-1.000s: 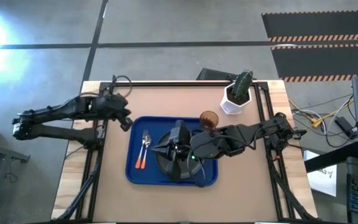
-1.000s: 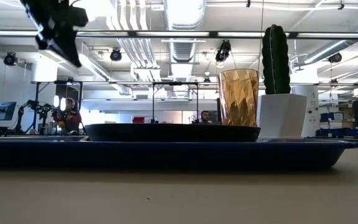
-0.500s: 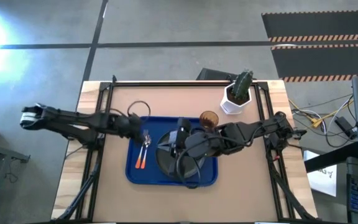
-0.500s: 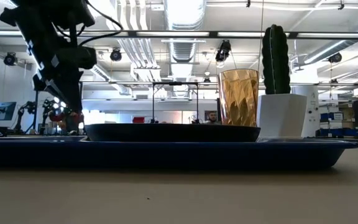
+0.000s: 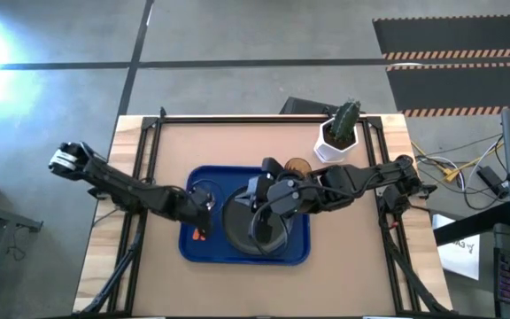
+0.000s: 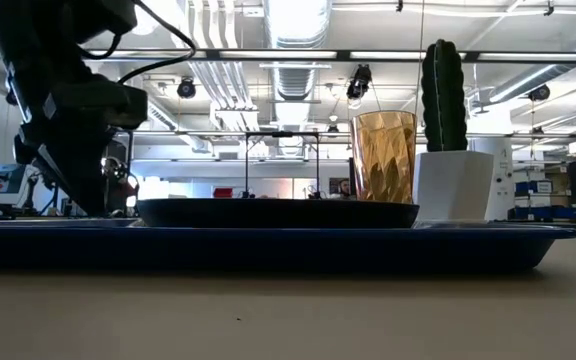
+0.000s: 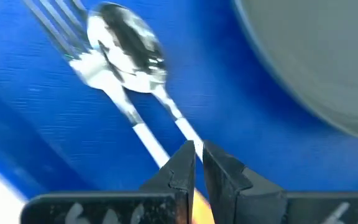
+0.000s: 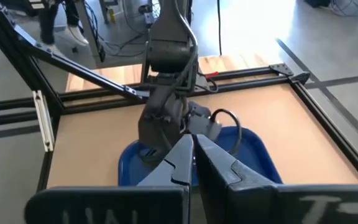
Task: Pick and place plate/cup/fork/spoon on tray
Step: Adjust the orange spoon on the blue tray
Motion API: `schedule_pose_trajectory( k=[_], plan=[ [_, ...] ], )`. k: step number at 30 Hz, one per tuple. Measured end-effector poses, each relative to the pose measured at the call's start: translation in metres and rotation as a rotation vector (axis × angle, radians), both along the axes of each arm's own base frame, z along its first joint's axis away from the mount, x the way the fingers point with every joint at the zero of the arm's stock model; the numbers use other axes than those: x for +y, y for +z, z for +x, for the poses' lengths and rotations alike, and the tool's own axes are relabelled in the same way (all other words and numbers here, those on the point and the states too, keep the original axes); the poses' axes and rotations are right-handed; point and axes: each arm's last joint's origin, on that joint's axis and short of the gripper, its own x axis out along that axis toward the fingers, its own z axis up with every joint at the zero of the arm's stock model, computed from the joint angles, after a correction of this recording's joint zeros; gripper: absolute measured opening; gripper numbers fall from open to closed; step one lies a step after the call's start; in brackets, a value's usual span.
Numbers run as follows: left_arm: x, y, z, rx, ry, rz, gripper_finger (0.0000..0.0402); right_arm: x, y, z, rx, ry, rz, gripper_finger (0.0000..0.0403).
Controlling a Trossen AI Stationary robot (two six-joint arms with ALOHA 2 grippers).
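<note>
The spoon (image 7: 126,53) lies on the blue tray (image 5: 195,252), its shiny rounded bowl overlapping the neck of the fork (image 7: 67,28) so the two touch; their thin silver stems run side by side toward orange handles, of which only a sliver shows beneath the fingers in the left wrist view. Within the last second the left gripper (image 7: 196,163) has come down to just over these stems, jaws pressed together and holding nothing, so it seems to be nudging or checking the cutlery; actual contact cannot be confirmed. The black plate (image 5: 255,229) sits on the tray right of the cutlery. The right gripper (image 8: 193,149), likewise closed and empty, is held high above the plate. The amber cup (image 6: 384,155) stands beside the white cactus pot (image 6: 455,184), on the tray's back right corner.
</note>
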Motion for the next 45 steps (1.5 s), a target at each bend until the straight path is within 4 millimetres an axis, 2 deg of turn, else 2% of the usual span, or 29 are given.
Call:
schedule_pose_trajectory(
  k=[4, 30, 40, 45],
  plan=[
    [-0.005, -0.006, 0.006, -0.018, 0.001, -0.014, 0.0014, 0.000, 0.000, 0.000, 0.000, 0.001, -0.001, 0.0009],
    [-0.006, -0.027, 0.010, 0.081, -0.023, 0.037, 0.0014, 0.000, 0.001, -0.001, 0.000, 0.002, -0.001, 0.0009],
    [-0.008, -0.021, 0.024, -0.087, -0.011, -0.001, 0.0014, 0.000, 0.001, -0.001, 0.001, 0.002, 0.000, 0.0009],
    [-0.009, -0.021, 0.026, -0.101, -0.006, 0.009, 0.0014, 0.000, 0.001, -0.001, 0.003, 0.002, -0.001, 0.0009]
  ],
)
